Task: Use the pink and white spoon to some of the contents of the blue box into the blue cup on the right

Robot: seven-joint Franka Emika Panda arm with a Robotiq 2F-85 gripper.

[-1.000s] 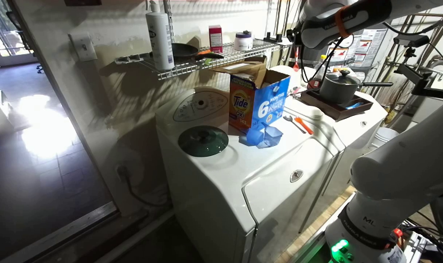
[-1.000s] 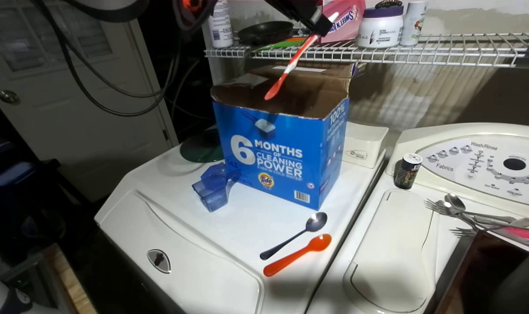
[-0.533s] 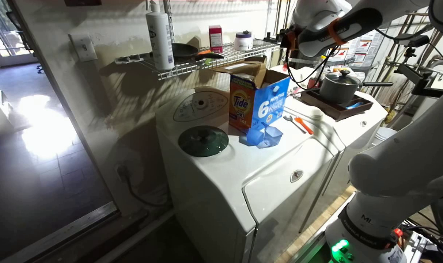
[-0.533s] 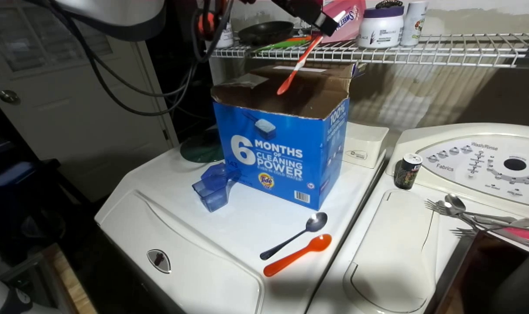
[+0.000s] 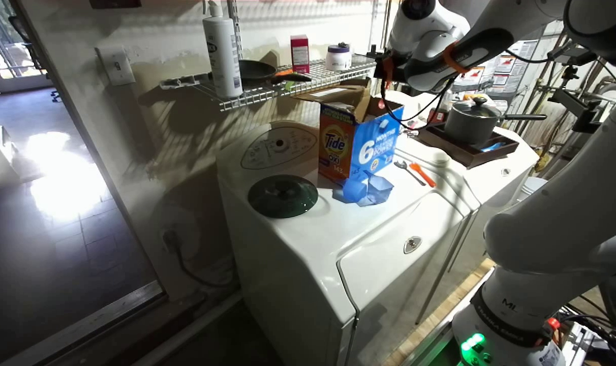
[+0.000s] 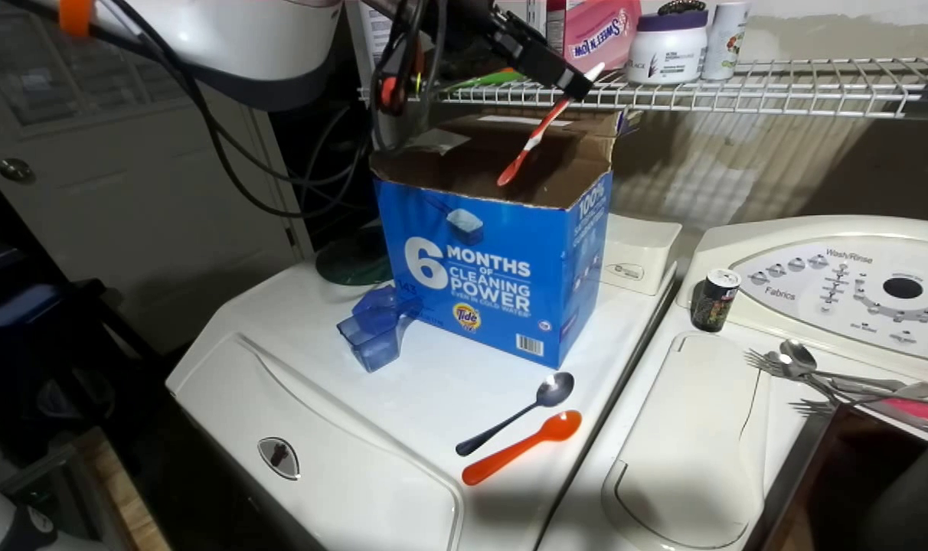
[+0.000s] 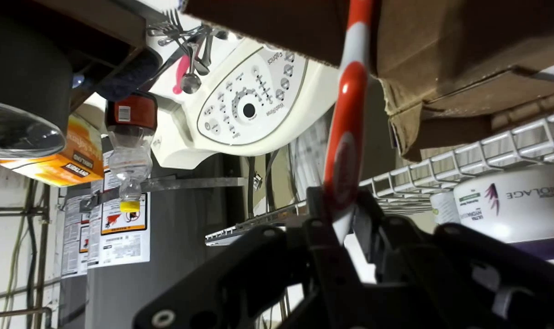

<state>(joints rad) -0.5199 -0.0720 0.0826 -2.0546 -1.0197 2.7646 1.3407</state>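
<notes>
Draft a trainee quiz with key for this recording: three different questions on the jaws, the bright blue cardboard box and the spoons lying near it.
1. What do the jaws hold?
2. Fill in: the slim dark metal spoon lies between the upright bright blue cardboard box and the ...
3. True or false: the box's top is closed.

Key
1. The slim pink-red and white plastic spoon.
2. The plain orange plastic spoon.
3. False; it stands open.

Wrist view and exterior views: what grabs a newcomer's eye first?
First the upright, open, bright blue cardboard box on the glossy white appliance, in both exterior views. Next the slim red and white spoon clamped in the black gripper, slanting down toward the box's opening. Then the bright orange plastic spoon lying on that appliance.
</notes>
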